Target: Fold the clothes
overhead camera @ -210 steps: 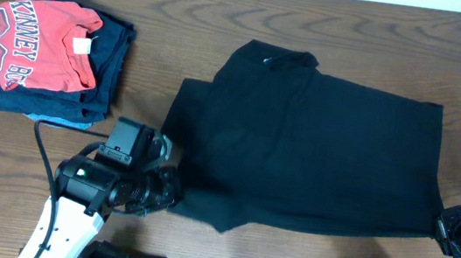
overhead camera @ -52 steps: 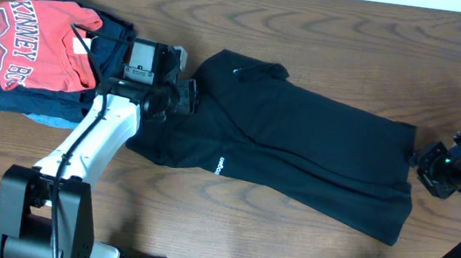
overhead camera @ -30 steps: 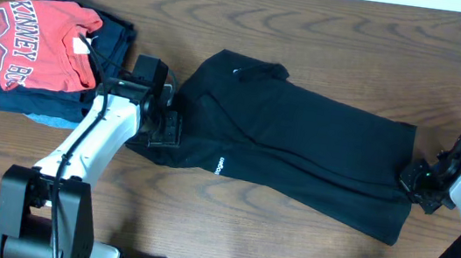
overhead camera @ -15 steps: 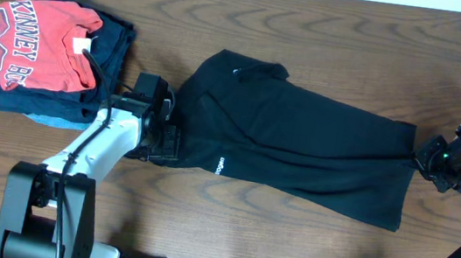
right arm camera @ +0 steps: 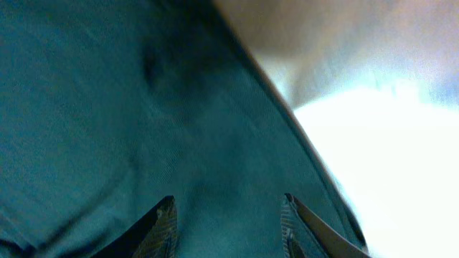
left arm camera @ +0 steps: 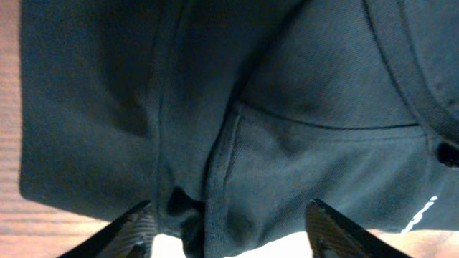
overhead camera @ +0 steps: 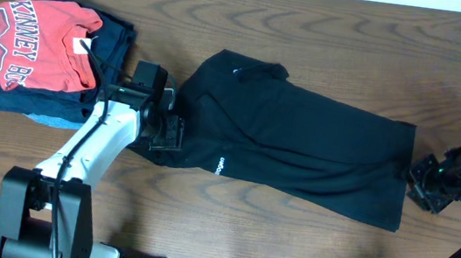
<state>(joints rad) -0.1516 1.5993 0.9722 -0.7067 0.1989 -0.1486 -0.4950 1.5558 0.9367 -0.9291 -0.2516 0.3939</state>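
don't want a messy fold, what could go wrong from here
The left claw hangs open over a bunched seam of the black trousers, so it may pinch extra layers. The right claw is open at the far hem, so a one-sided pull could skew the cloth.

Left claw open, right claw parted

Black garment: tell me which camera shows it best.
Overhead: the whole black garment lies in frame, edge to edge. The left wrist view shows only seams near one end; the right wrist view only a blurred stretch of fabric.
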